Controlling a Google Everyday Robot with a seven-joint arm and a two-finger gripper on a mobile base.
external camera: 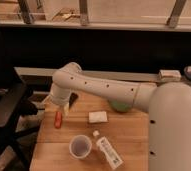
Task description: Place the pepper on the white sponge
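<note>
The small red-orange pepper (58,119) lies on the wooden table (129,145) near its left edge. The flat off-white sponge (98,117) lies to its right, about mid-table. My gripper (63,109) hangs from the white arm well above and slightly right of the pepper's far end. The gripper's tip shows faintly below the arm's wrist.
A translucent cup (80,146) stands at the front, with a white labelled bottle (108,152) lying beside it. A green bowl (120,106) is partly hidden behind the arm. A black phone (73,98) lies behind the gripper. A black chair (6,107) stands left of the table.
</note>
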